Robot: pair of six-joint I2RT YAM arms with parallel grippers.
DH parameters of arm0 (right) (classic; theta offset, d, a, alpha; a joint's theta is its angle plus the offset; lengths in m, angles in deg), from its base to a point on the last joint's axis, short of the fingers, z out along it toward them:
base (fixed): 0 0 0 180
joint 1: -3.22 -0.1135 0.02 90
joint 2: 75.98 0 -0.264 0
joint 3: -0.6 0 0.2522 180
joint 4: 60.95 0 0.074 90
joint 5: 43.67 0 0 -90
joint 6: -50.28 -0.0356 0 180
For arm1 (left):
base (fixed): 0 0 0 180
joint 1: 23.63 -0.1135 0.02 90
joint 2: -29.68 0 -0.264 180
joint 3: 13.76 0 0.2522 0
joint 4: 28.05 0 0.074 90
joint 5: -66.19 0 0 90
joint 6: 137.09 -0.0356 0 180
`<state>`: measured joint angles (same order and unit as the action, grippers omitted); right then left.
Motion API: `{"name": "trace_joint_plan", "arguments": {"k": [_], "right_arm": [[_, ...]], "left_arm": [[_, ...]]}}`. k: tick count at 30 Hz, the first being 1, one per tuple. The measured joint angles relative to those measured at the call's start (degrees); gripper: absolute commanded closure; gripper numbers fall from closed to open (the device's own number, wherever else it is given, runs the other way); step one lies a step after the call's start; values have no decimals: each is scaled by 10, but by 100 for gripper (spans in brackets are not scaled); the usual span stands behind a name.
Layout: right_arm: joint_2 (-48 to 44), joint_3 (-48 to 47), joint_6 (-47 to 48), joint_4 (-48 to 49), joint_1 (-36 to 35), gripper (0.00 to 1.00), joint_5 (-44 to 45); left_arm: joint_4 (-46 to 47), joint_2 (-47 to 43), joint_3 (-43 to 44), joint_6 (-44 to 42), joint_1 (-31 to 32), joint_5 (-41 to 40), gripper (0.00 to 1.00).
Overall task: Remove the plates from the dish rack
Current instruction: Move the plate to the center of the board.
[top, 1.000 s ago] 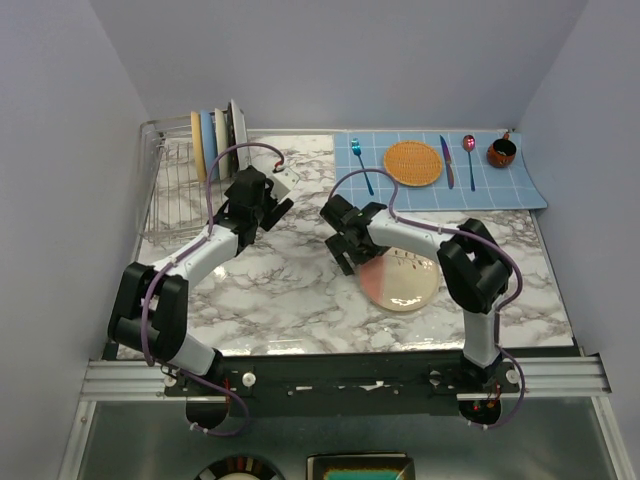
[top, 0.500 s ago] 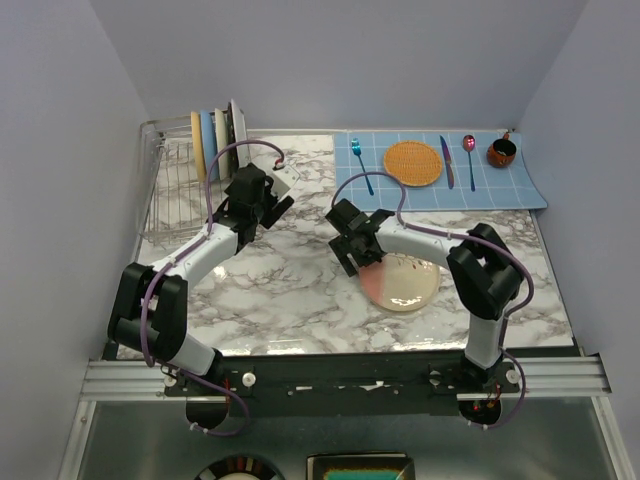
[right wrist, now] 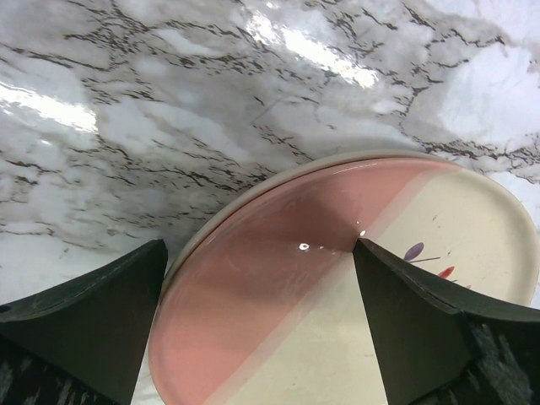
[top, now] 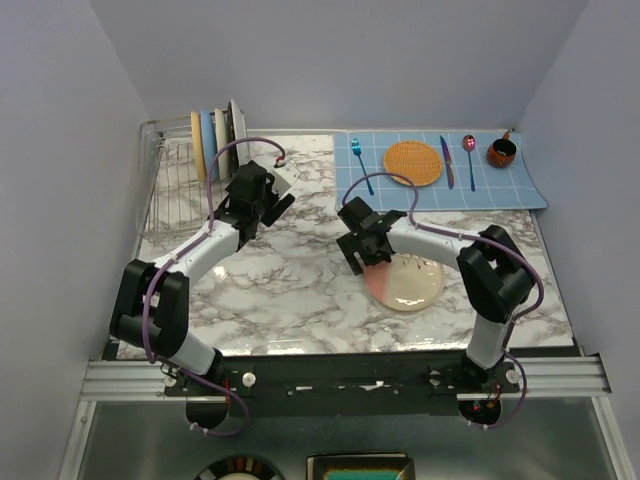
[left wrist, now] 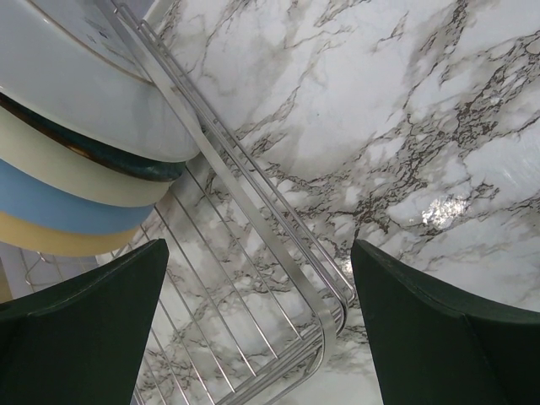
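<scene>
Plates [top: 215,140] upright in dish rack [top: 172,200] | pink-cream plate [top: 412,286] flat on marble tabletop [top: 290,300] | blue mat [top: 505,185] far right — grey walls [top: 60,120] | left gripper [left wrist: 257,249], right gripper [right wrist: 259,246] — fingers apart, empty

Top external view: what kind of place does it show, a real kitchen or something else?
Probably a mock kitchen counter inside a test booth, not a real kitchen: a marble-pattern table with a wire dish rack holding upright plates, a blue mat laid with cutlery, and plain walls close around.
</scene>
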<state>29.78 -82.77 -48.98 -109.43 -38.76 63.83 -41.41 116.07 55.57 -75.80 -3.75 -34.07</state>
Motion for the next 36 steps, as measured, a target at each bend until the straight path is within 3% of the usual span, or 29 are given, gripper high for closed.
{"name": "trace_joint_plan", "arguments": {"k": [36], "right_arm": [[-81, 99, 68, 23, 111, 0, -15]], "left_arm": [[-22, 19, 19, -1, 0, -4, 1]]}}
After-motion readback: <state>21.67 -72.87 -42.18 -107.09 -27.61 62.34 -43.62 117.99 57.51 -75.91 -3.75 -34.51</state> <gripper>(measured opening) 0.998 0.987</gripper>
